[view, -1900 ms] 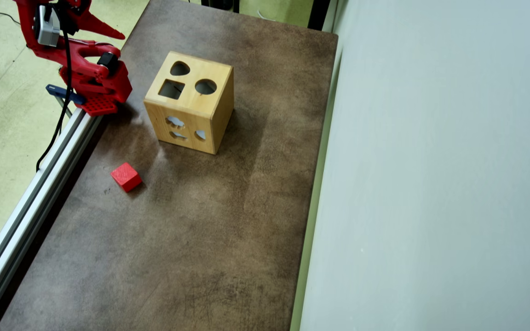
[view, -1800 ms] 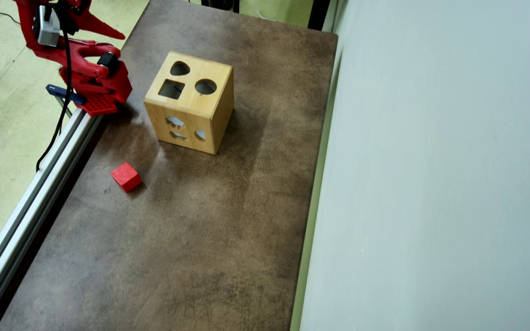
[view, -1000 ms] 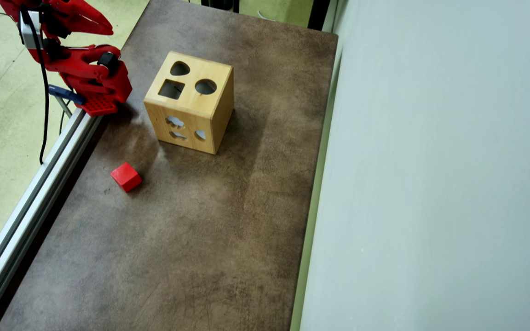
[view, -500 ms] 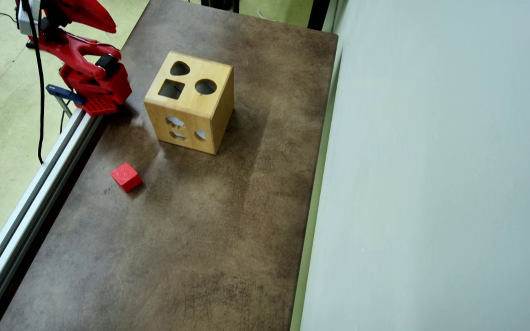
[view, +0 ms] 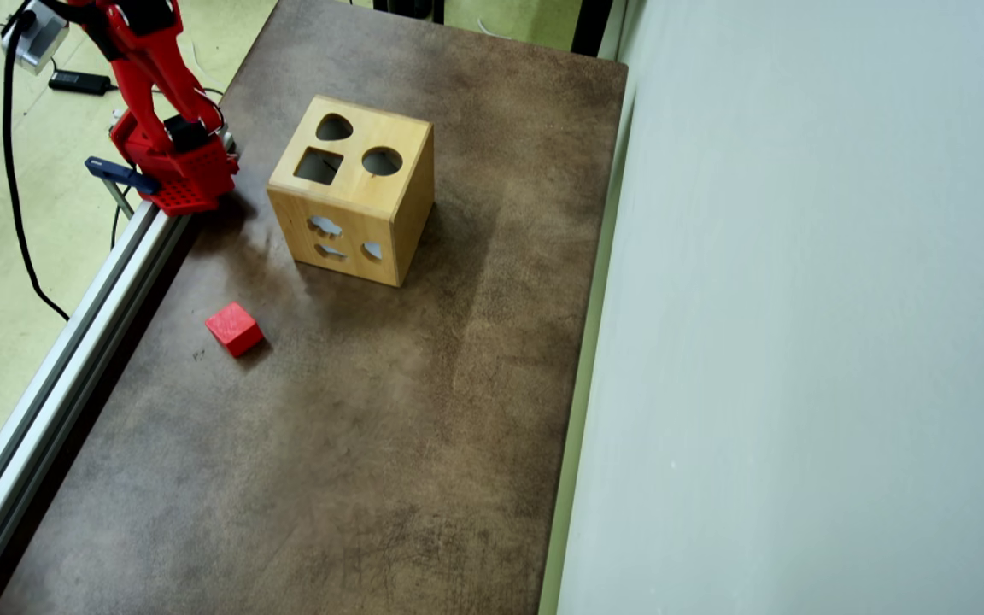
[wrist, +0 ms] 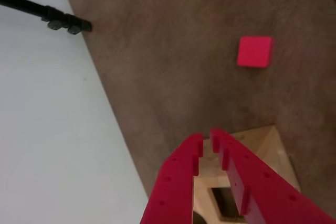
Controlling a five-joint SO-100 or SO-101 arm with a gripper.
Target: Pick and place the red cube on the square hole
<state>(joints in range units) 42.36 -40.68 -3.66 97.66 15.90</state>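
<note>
The red cube [view: 234, 328] lies on the brown table, left of centre near the rail, in the overhead view. In the wrist view the red cube [wrist: 255, 51] sits far ahead at upper right. The wooden box [view: 351, 192] stands behind it, with the square hole [view: 319, 166] in its top face. My gripper [wrist: 206, 136] is shut with nothing in it. It hovers high beside the box [wrist: 268, 145], and the square hole [wrist: 227, 203] shows between its fingers. The red arm [view: 146, 60] shows in the overhead view; the jaws are at the upper left.
An aluminium rail [view: 56, 367] runs along the table's left edge, with the arm's base [view: 180, 175] and a blue clamp [view: 120, 173] on it. A pale grey panel [view: 799, 342] borders the right side. A black cable [view: 14, 213] hangs off the left.
The arm has unfolded from its tucked pose and come down a little, carrying the gripper further into the overhead view's top-left corner. Cube and box have not moved.
</note>
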